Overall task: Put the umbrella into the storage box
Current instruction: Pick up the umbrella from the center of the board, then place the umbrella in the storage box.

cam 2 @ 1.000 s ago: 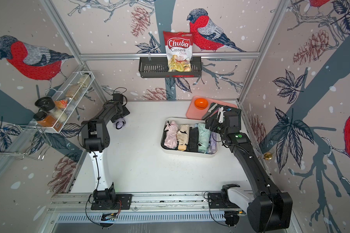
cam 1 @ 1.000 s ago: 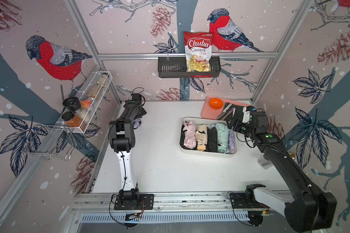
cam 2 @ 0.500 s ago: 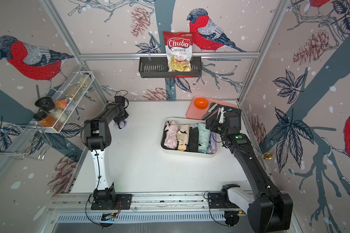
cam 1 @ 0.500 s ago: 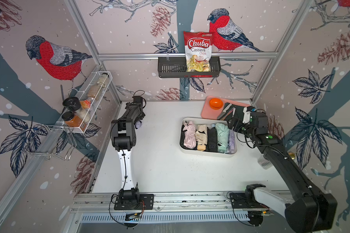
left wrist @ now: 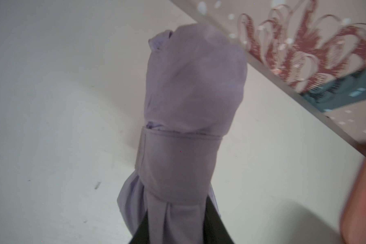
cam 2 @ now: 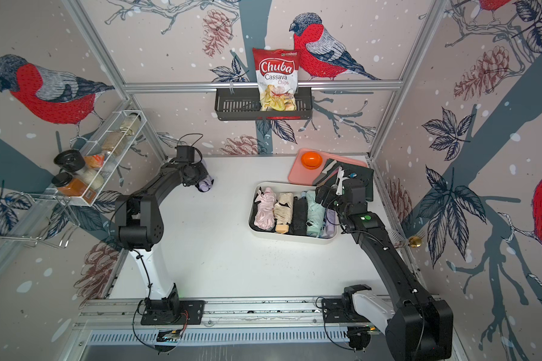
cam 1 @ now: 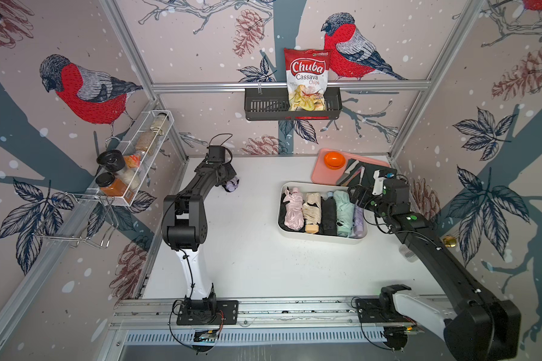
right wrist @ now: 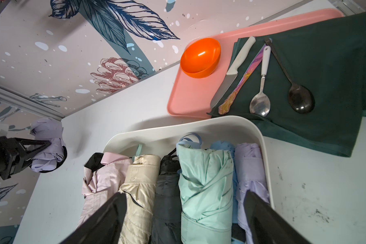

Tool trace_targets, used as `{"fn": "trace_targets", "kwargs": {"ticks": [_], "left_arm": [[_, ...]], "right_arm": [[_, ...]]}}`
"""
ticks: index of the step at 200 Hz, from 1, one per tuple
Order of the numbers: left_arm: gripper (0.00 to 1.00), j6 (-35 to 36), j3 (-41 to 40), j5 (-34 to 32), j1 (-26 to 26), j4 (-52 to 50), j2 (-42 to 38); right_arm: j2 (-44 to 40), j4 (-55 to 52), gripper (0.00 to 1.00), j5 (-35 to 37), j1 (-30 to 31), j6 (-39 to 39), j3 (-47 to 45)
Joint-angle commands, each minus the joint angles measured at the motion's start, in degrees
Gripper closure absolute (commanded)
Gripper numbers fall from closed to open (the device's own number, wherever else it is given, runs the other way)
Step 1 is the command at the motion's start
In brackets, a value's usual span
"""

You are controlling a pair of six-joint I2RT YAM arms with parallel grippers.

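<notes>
A folded lilac umbrella (cam 1: pixel 232 185) (cam 2: pixel 205 185) is near the table's back left corner, close to the wall. My left gripper (cam 1: pixel 227 182) (left wrist: pixel 178 228) is shut on it, with black fingers on either side of its pleated end below the strap. The right wrist view shows this umbrella (right wrist: pixel 48 145) clamped in those fingers. The cream-white storage box (cam 1: pixel 319 240) (cam 2: pixel 291 239) (right wrist: pixel 156 133) sits right of centre and holds several folded umbrellas side by side. My right gripper (cam 1: pixel 354 196) (right wrist: pixel 185 198) hangs open above the box's right end, with nothing between its fingers.
Behind the box lies a pink tray (cam 1: pixel 321 173) with an orange bowl (cam 1: pixel 334 159) and a dark green cloth (right wrist: pixel 325 74) carrying cutlery. A black wall basket (cam 1: pixel 263 109) holds a chips bag. A wire rack of jars (cam 1: pixel 132 162) juts from the left wall.
My left gripper has closed from wide open onto the lilac umbrella and shifted a little away from the corner. The right arm has hardly moved.
</notes>
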Motion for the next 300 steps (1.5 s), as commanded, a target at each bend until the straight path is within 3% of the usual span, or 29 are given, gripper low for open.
{"fn": "trace_targets", "kwargs": {"ticks": [1,37,104,144,184,300], "left_arm": [[0.99,2.17,-2.97,13.85,-1.65,10.89,-4.62],[1.00,1.15,-8.88,27.58,-5.83,20.51,-11.03],[1.00,-6.11,-14.89,39.43,-18.33,39.55,-16.13],[1.00,-14.44,-18.56,42.22,-22.91,53.07,-17.33],[1.00,-17.24,-18.23,44.12,-25.78,54.34,-16.40],[1.00,-18.94,-16.13,47.83,-30.96,54.67,-13.12]], "right_arm": [[-1.17,4.52,0.08,-0.16,0.45,2.97,-0.82],[-2.57,9.25,0.07,-5.78,0.81,5.30,-2.28],[-4.33,26.82,0.07,-19.41,1.02,15.32,-7.84],[-3.82,40.08,0.06,-25.34,1.19,22.64,-11.37],[-0.94,47.85,0.08,-30.20,2.91,23.72,-10.14],[8.02,43.73,0.19,-28.15,7.12,16.24,-1.48]]}}
